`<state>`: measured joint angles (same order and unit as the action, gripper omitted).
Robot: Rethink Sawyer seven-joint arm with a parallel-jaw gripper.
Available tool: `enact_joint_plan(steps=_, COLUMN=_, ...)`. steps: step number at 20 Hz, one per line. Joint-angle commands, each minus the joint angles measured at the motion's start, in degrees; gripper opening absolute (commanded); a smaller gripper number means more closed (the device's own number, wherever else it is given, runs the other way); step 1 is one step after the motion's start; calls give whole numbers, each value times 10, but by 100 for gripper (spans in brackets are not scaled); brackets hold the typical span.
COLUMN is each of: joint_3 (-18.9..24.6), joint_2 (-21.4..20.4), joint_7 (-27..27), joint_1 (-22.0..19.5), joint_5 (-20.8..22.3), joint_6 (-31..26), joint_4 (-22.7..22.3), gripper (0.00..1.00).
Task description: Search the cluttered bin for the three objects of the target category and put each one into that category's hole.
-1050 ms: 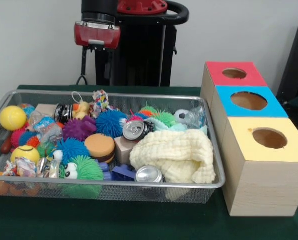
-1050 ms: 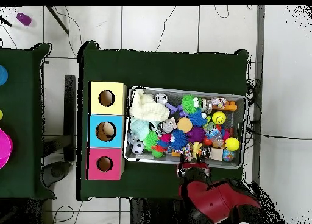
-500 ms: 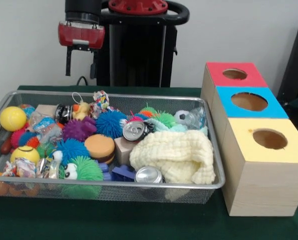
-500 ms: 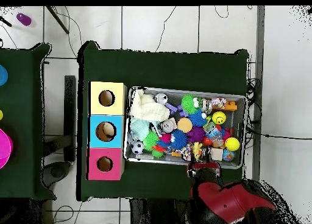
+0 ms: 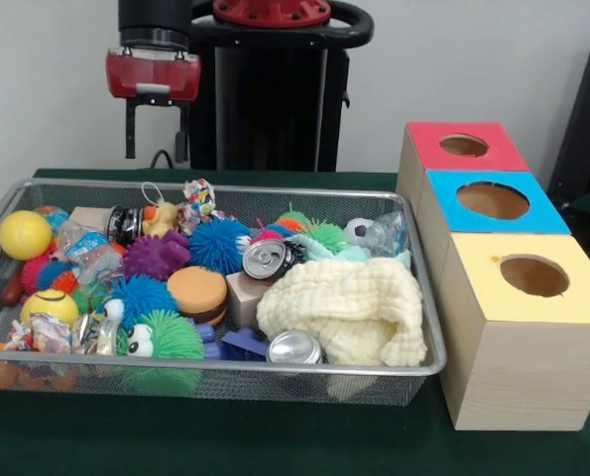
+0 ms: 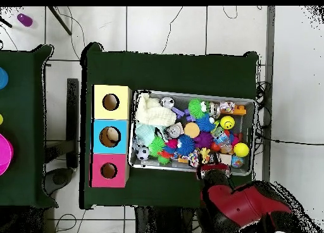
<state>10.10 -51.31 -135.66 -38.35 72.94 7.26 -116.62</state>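
While empty, gripper [image 5: 156, 144] hangs above bin [image 5: 275, 375].

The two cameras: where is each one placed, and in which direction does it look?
Front view: across the table, facing the robot; the gripper, open, hangs above the wire bin.
Overhead view: above the table, looking straight down; the red arm shows at the bottom.
Both show the bin and the three-hole box.

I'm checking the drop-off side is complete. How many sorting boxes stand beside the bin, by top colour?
red box: 1
blue box: 1
yellow box: 1
Total: 3
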Motion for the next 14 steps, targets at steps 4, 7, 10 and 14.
enact_joint_plan(steps=4, joint_3=29, joint_2=31, joint_7=14, joint_1=24, joint_5=24, joint_6=-12, joint_4=65, gripper=100)
enact_joint_plan(steps=7, joint_3=-9, joint_2=54, joint_7=20, joint_1=51, joint_5=8, joint_6=14, joint_4=90, gripper=100)
enact_joint_plan(steps=10, joint_3=-24, joint_2=68, joint_7=25, joint_1=62, joint_5=2, joint_6=29, joint_4=106, gripper=100)
enact_joint_plan(steps=14, joint_3=-9, joint_2=80, joint_7=17, joint_1=53, joint_5=19, joint_6=24, joint_4=118, gripper=100)
